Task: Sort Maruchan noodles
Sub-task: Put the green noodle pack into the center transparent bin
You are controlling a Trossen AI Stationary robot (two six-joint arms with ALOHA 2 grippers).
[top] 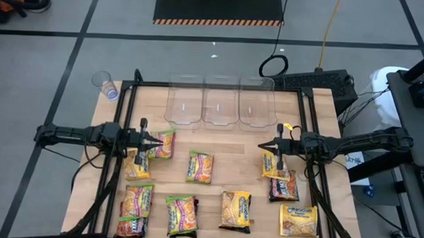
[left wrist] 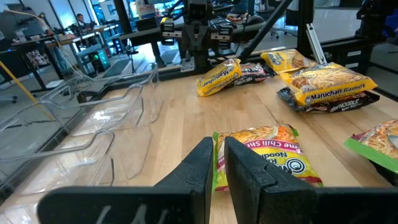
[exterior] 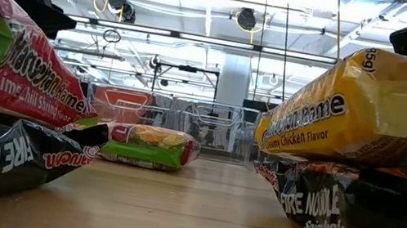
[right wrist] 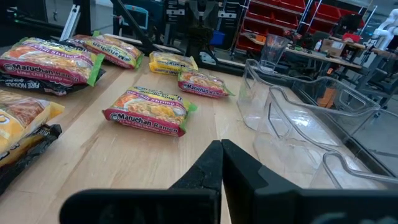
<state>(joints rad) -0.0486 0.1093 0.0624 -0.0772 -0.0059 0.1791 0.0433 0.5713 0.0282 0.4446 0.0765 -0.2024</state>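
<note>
While hovering above scattered crinkly plastic ramen packets (top: 200, 166) on pale wooden table (top: 218, 144), left gripper (top: 157, 140) slightly parted, empty, right gripper (top: 263, 144) clenched, empty.

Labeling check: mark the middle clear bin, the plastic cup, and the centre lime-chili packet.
middle clear bin (top: 220, 105): high view, its bare floor.
plastic cup (top: 106, 84): high view, the cup's side wall.
centre lime-chili packet (top: 200, 167): high view, middle of its printed face.
</note>
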